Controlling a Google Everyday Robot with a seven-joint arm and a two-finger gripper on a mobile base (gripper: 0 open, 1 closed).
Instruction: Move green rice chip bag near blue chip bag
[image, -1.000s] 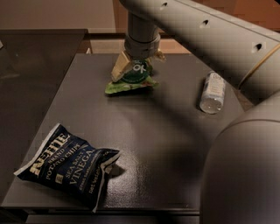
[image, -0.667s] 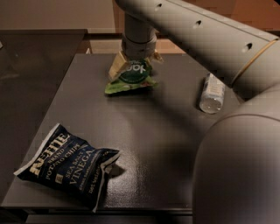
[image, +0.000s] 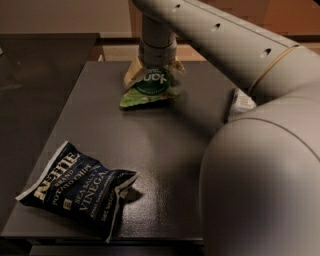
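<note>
The green rice chip bag (image: 148, 89) sits at the far middle of the dark table (image: 165, 150), with its round dark green label facing the camera and its lower edge on the tabletop. My gripper (image: 152, 70) comes down on it from above. Its pale fingers (image: 131, 73) stand at either side of the bag's top and close on it. The blue chip bag (image: 75, 190), navy with white lettering, lies flat at the near left corner, well apart from the green bag.
A clear plastic water bottle (image: 241, 103) lies at the right of the table, mostly hidden behind my arm (image: 260, 165), which fills the right side. A second dark surface (image: 35, 75) stands to the left of the table.
The arm has shifted a little to the left and covers more of the water bottle. The green bag and the blue bag stay where they were.
</note>
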